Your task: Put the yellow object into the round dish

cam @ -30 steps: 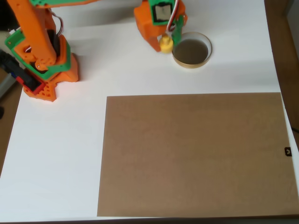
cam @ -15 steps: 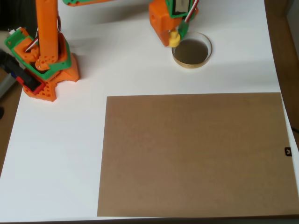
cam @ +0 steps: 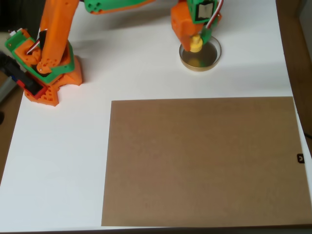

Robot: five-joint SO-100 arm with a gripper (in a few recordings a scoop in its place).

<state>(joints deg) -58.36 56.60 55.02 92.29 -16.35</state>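
In the overhead view I have the tool (cam: 196, 40) closed on the yellow object (cam: 195, 44), and from this height the object sits just left of the middle of the round dish (cam: 211, 60), inside its tan rim as far as I can judge. I cannot tell how high the object hangs above the dish floor; a straight-down camera gives me no read on that.

My main worry is the release. The object is nearer the middle than the left rim, but if I let go here it could strike the rim, tip on its narrow top and roll out onto the white surface (cam: 122, 73). If it hangs high, a drop could bounce it out of so shallow a dish. I also judge that a careless descent could put the orange tool body on the far rim and shove the dish, which looks light.

For room, the dish lies near the top edge of the picture, with bare white surface to its right before the surface ends at the wood-coloured strip. Below it lies a large brown board (cam: 202, 161), well apart from the dish. The arm's base (cam: 46, 73) stands far left, so a nudge rightward toward the dish centre looks unobstructed.
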